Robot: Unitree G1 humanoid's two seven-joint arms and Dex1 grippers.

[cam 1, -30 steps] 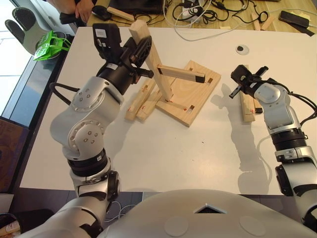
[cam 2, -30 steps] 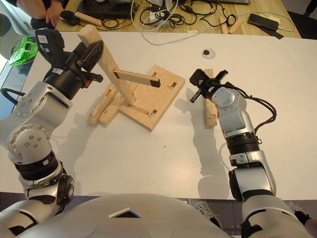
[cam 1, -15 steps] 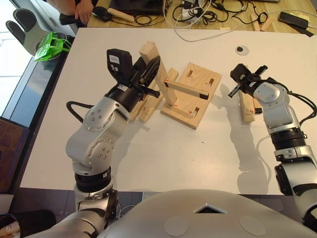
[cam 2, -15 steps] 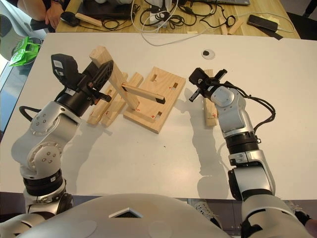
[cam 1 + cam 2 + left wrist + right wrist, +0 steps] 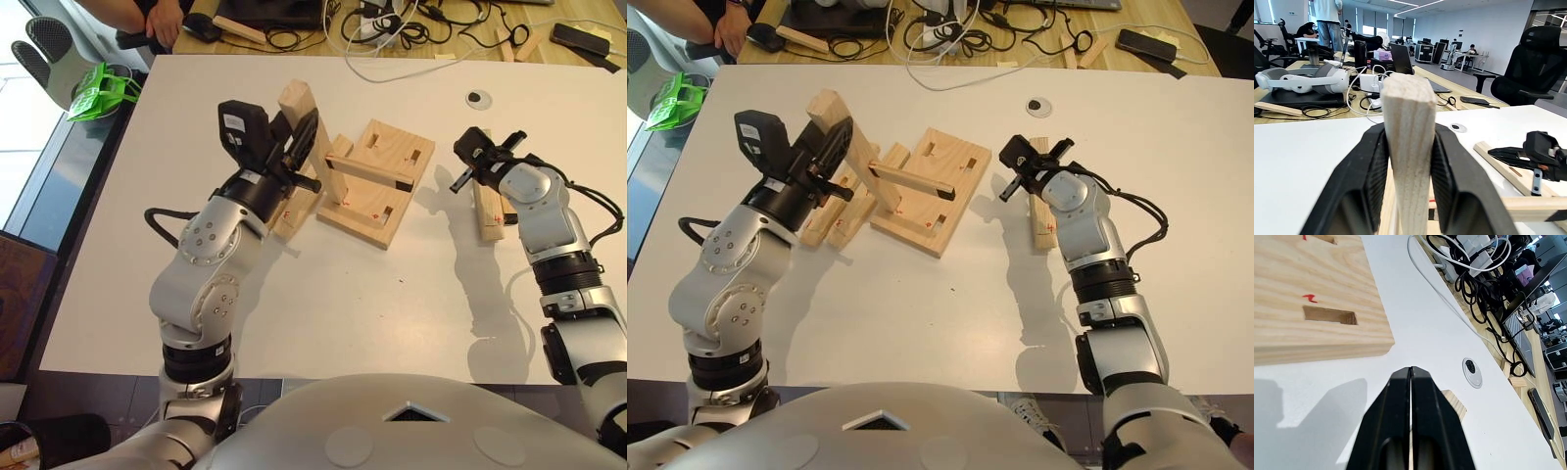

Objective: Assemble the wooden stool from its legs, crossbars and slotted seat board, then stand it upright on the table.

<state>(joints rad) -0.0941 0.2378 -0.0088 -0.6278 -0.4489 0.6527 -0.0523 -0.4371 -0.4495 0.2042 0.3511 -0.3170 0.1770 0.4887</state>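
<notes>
Currently leg [image 5: 1407, 107] clamped in left gripper [image 5: 302, 142], apparently slotted into seat board [image 5: 392, 162] just below; joint could be levered loose if leg is tilted; right gripper [image 5: 1411, 377] closed, empty, board just ahead.

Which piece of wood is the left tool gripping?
On the white table, find the slotted seat board. A leg rises tilted from its left corner, clamped in the left tool. Unlike the legs lying flat beside it, it stands up and carries a dark-tipped crossbar.
</notes>
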